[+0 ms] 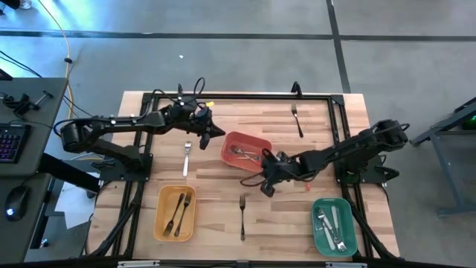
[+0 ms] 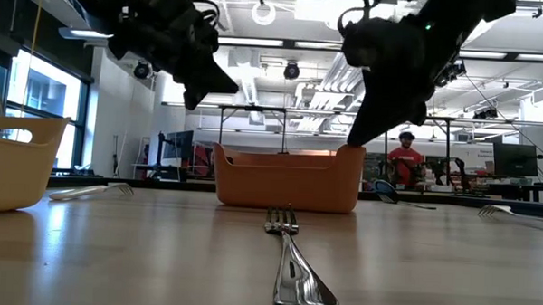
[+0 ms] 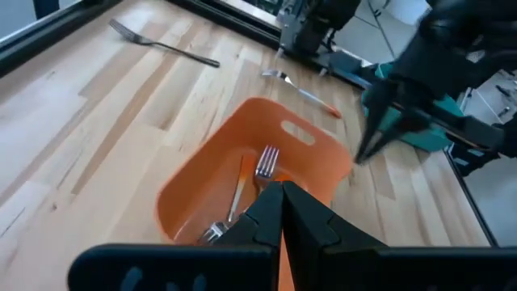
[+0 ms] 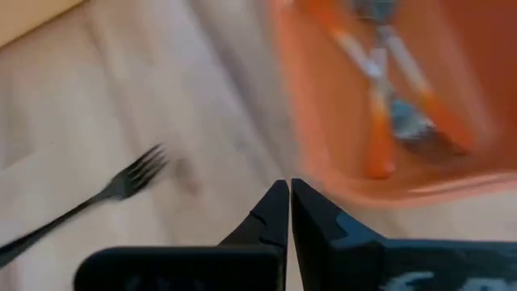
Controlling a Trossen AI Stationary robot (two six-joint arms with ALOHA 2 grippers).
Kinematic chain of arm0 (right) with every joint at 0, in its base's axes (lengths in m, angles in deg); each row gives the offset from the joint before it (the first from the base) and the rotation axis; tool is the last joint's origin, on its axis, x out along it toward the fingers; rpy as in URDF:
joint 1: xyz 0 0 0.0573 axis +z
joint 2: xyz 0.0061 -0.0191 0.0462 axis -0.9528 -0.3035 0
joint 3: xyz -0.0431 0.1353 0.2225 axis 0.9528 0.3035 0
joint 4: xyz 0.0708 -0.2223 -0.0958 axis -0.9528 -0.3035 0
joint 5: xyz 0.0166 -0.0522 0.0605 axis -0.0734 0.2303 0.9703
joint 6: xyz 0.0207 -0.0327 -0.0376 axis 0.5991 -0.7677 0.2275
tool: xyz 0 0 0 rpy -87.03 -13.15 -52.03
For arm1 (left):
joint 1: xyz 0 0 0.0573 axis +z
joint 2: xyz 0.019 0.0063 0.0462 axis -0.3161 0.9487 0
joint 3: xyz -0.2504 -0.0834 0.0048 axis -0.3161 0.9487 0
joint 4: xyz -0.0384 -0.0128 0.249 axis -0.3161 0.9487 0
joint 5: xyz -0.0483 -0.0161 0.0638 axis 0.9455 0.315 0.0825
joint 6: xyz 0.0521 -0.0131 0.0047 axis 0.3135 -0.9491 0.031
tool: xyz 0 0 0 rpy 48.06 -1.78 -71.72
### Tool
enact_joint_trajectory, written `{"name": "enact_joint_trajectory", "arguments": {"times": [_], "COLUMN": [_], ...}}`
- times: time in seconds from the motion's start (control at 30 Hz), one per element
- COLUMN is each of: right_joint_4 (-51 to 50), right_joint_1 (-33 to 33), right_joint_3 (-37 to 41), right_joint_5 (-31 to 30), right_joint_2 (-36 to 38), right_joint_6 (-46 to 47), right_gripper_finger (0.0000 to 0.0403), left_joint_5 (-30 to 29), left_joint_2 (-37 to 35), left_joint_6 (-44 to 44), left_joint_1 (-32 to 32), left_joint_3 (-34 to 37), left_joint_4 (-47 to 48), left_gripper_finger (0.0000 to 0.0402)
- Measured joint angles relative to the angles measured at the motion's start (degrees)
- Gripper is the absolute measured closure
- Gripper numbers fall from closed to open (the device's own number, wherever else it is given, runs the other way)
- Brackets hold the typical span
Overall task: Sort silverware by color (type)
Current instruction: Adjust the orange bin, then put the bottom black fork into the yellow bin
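The red bin [image 1: 245, 151] holds red-orange-handled utensils [image 3: 242, 190] [image 4: 380, 105]. My left gripper [image 1: 210, 128] [image 3: 283, 194] hangs shut and empty above the table, just left of this bin. My right gripper [image 1: 266, 186] [image 4: 289, 192] is shut and empty too, low beside the bin's near right corner [image 2: 353, 155]. Loose on the wood lie a pale-handled fork [image 1: 187, 158], a dark fork [image 1: 242, 216] [image 4: 97, 198] near the front edge, and another dark fork [image 1: 297, 119] far back. An orange-handled fork [image 3: 300, 91] lies beyond the bin, by my right arm.
The yellow bin [image 1: 176, 212] at front left holds dark forks. The green bin [image 1: 334, 223] at front right holds pale utensils. A black frame [image 1: 338, 112] runs along the table's edges. A dark fork lies between the yellow and green bins. A person [image 2: 402, 162] sits far behind the table.
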Motion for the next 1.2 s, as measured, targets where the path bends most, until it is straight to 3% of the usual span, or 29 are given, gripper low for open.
{"name": "enact_joint_trajectory", "arguments": {"times": [0.47, 0.63, 0.93, 1.07, 1.2], "right_joint_4": [-9.56, -8.85, -17.81, -21.18, -22.87], "right_joint_1": [-3.85, -1.27, 7.42, 9.0, 9.82], "right_joint_3": [0.0, -2.69, -21.29, -31.89, -41.59], "right_joint_5": [-2.87, 4.12, 2.07, 5.12, 8.23], "right_joint_2": [3.36, 5.74, -9.63, -17.43, -23.84], "right_joint_6": [4.1, 11.03, 28.55, 37.58, 42.38], "right_gripper_finger": [0.0403, 0.0403, 0.0402, 0.0399, 0.0368], "left_joint_5": [-0.2, -0.21, -0.18, 0.04, -0.03], "left_joint_2": [-6.89, -11.1, -17.09, -19.01, -21.82], "left_joint_6": [-0.94, 1.12, 4.2, 0.98, 0.93], "left_joint_1": [0.0, 0.02, 1.03, 1.39, 1.42], "left_joint_3": [3.71, 4.15, 4.13, 4.13, 4.13], "left_joint_4": [1.83, 7.22, 9.17, 10.59, 14.31], "left_gripper_finger": [0.0401, 0.0401, 0.0401, 0.0401, 0.0401]}}
